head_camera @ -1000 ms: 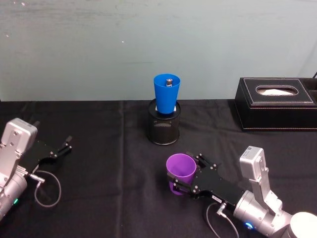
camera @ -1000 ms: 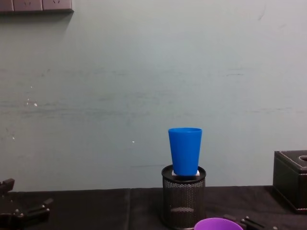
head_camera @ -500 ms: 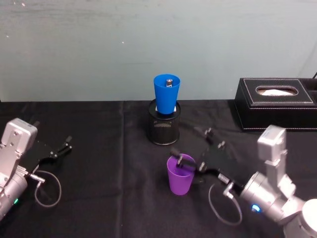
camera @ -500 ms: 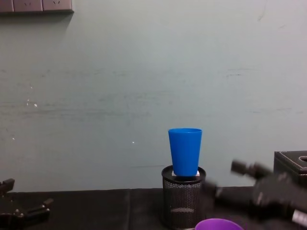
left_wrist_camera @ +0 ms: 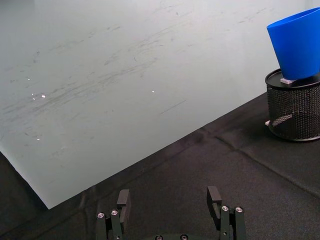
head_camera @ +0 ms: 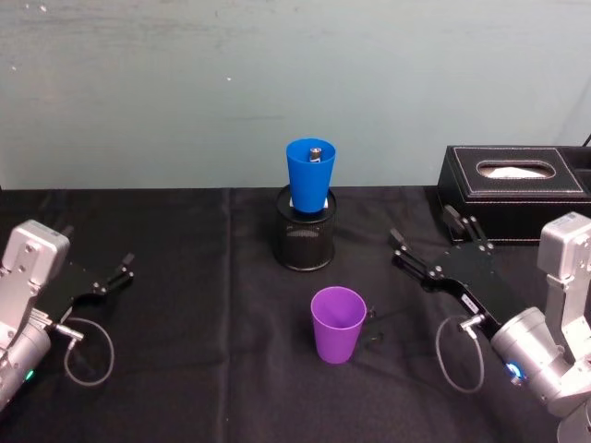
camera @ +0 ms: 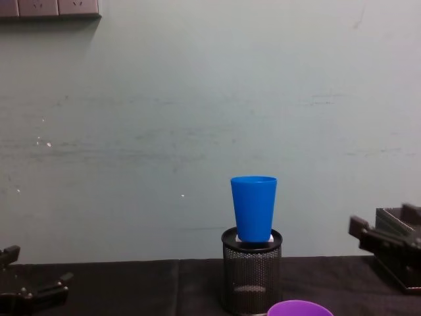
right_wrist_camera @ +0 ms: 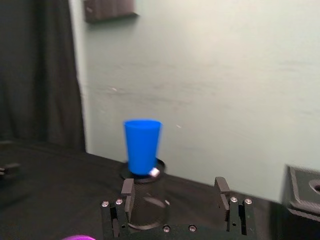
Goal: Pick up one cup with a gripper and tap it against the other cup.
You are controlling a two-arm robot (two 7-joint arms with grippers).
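The right claw [head_camera: 434,247] hangs open and empty over the cloth, fingers spread wide, just in front of the tissue box [head_camera: 515,192] on the right. The purple cup [head_camera: 338,324] stands upright on the table [head_camera: 203,305], apart from the claw, to its left and nearer the robot. Its long axis is vertical, mouth up, so a grasp would likely have to come in from the right side with the fingers either side of the wall. The right claw is much the nearer one. The left claw [head_camera: 111,277] rests open at the far left, well apart from both cups.

The blue cup [head_camera: 310,175] sits upright on top of the mesh holder [head_camera: 307,240], beyond the purple cup and a little left of it.

The right wrist view looks between the open fingers [right_wrist_camera: 128,192] straight at the blue cup [right_wrist_camera: 142,145], with a sliver of purple rim at its edge. The chest view shows the height gap: blue cup [camera: 254,207] raised on the holder, purple rim [camera: 300,307] low.
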